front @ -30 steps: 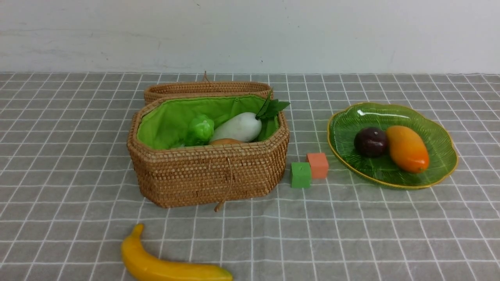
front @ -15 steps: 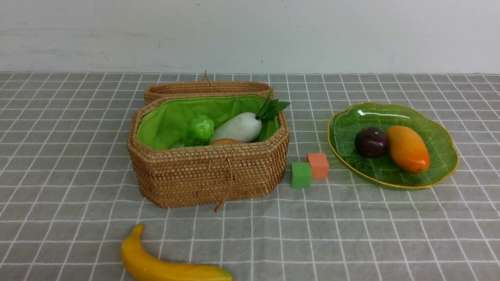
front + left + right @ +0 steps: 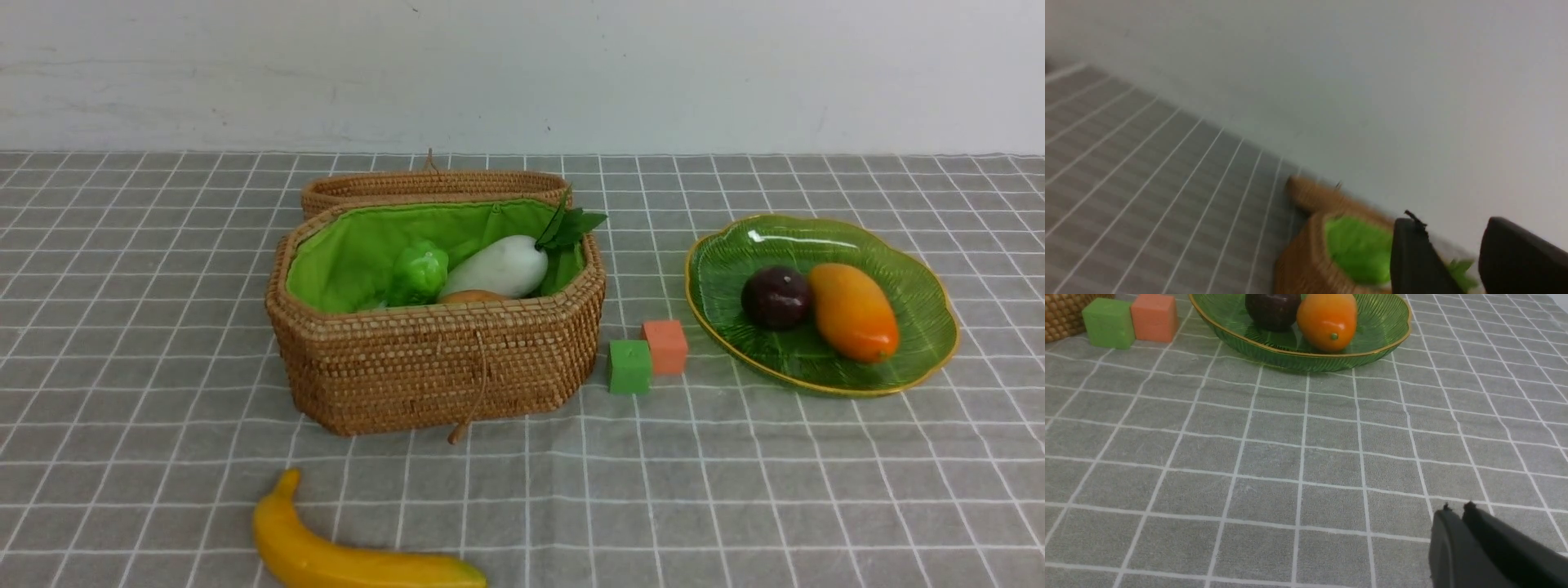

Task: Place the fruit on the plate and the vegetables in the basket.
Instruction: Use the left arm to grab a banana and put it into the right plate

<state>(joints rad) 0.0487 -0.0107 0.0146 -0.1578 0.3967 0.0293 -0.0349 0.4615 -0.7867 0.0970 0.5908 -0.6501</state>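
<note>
On the grey tabletop (image 3: 735,490) the banana (image 3: 359,559) lies before the basket (image 3: 433,367), the last fruit waiting. The left end effector (image 3: 1453,228) gapes empty; the right end effector (image 3: 1457,508) is pinched closed. Next job: banana onto the plate (image 3: 816,385).

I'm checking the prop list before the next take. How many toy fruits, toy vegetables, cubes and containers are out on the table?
Fruits: 3 (banana, plum, mango)
Vegetables: 3 (gourd, radish, orange-brown one, barely showing)
Cubes: 2 (green cube, orange cube)
Containers: 2 (basket, plate)
Total: 10
</note>
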